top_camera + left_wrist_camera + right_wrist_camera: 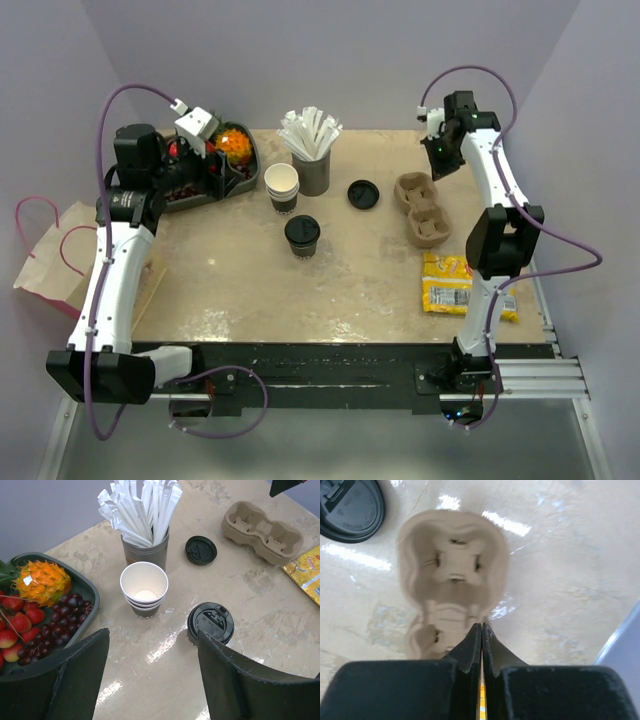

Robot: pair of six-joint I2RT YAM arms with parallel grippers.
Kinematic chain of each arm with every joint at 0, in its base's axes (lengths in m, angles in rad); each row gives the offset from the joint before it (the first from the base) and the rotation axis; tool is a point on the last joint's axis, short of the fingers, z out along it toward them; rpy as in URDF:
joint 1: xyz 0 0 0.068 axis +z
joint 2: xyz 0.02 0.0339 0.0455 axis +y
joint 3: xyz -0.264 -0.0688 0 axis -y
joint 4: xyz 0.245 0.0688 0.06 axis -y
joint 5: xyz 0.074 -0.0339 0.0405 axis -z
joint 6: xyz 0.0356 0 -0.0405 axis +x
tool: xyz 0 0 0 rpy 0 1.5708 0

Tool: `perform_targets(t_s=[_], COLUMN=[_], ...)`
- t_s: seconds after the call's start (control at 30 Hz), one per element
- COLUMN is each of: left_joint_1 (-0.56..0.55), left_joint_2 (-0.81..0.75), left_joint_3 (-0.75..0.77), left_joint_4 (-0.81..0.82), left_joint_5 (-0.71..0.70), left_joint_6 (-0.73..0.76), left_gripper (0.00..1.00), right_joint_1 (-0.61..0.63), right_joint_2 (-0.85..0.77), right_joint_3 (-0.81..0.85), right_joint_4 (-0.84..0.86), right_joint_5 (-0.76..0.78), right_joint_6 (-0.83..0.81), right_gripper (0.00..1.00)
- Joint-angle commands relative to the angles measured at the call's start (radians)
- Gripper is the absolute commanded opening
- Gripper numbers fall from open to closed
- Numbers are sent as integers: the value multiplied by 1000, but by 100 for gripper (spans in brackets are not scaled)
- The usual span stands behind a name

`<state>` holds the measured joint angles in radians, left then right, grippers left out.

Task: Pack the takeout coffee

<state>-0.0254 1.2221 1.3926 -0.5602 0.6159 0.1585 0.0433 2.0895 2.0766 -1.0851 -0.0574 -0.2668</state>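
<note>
The right gripper (481,626) is found with its fingers pressed together and nothing between them, poised above the moulded pulp cup carrier (452,575), whose two wells are seen unfilled. The left gripper (152,640) is found with its fingers spread wide and nothing held, raised over the far left of the table (250,290) near the fruit tray (87,587). The takeout coffee (210,623) is located just ahead of the left gripper's right finger: it stands upright near the middle of the table, lid seated, apart from the stack of lidless cups (144,587) and the straw holder (145,552) behind it. A loose black lid (201,549) lies flat between the straw holder and the carrier. A yellow snack packet (447,283) lies nearer the arms than the carrier. The contents of the cup cannot be seen, so its weight is undetermined. The paper wall is judged thin and liable to buckle under a hard squeeze; the plastic lid is judged slick and only pressed on. A moderate grip across the cup wall, just below the lid rim, is recommended, with the cup kept upright and never lifted by the lid.
</note>
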Motion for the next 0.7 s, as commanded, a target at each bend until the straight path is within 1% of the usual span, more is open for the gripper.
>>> perform_targets(t_s=[0.0,0.1,0.17,0.2,0.23,0.27,0.37,0.57,0.67], left_joint_1=[8,8,8,8,8,8,8,8,8], left_joint_2=[2,8,10,14,16,17,17,10,10], left_joint_3=[-18,-26,-23,-21,-21,-21,-29,-47,-52], left_joint_4=[55,63,62,62,62,60,65,56,49], left_joint_5=[35,45,45,45,45,45,51,35,28], left_joint_6=[-42,-47,-48,-47,-47,-50,-59,-53,-47], left_gripper=[75,75,75,75,75,75,75,76,76], right_joint_1=[27,17,17,17,17,17,17,17,17], right_joint_2=[-31,-37,-6,0,-5,-11,0,59,86], right_joint_3=[45,14,37,39,25,7,-39,-24,-3], right_joint_4=[-21,-45,-132,-145,-144,-119,-114,-121,-114], right_joint_5=[124,87,-36,-85,-129,-142,-150,-141,-133], right_joint_6=[-113,-107,-107,-100,-83,-45,-40,-51,-48], right_gripper=[0,0,0,0,9,25,43,50,52])
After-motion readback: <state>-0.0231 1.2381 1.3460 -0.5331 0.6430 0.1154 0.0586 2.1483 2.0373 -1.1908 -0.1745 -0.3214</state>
